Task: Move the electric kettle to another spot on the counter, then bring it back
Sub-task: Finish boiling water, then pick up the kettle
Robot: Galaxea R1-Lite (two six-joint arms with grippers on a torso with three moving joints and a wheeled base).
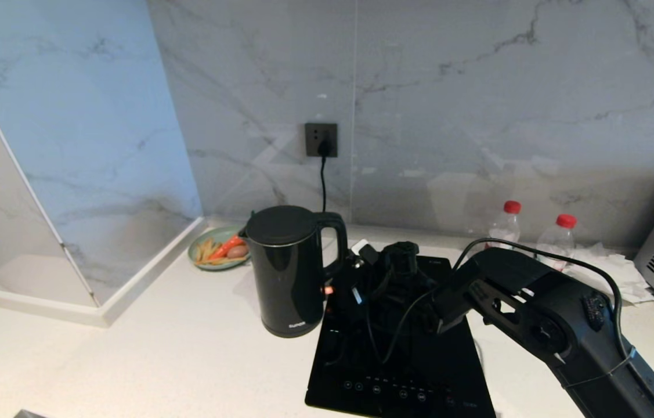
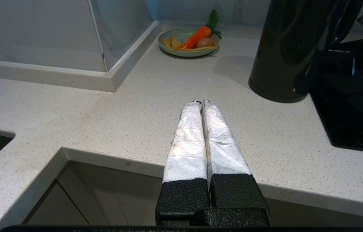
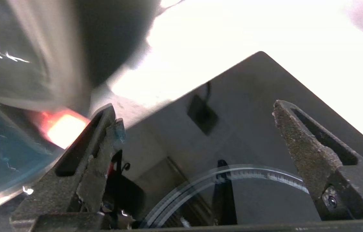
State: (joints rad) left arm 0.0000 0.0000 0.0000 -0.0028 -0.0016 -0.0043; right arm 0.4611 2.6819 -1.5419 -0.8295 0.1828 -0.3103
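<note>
The right gripper (image 3: 197, 129) hangs wide open over the glass cooktop (image 1: 419, 360), holding nothing, one finger just beside the electric kettle (image 1: 291, 273). That kettle, tall, glossy black, flat-lidded with a loop handle, stands upright on the speckled white counter (image 1: 176, 348). The left gripper (image 2: 200, 104), foil-wrapped, is pressed closed and empty

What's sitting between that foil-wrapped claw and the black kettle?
Nothing. In the left wrist view, only bare speckled counter lies between the shut left gripper and the electric kettle. The plate of food sits off to one side.
</note>
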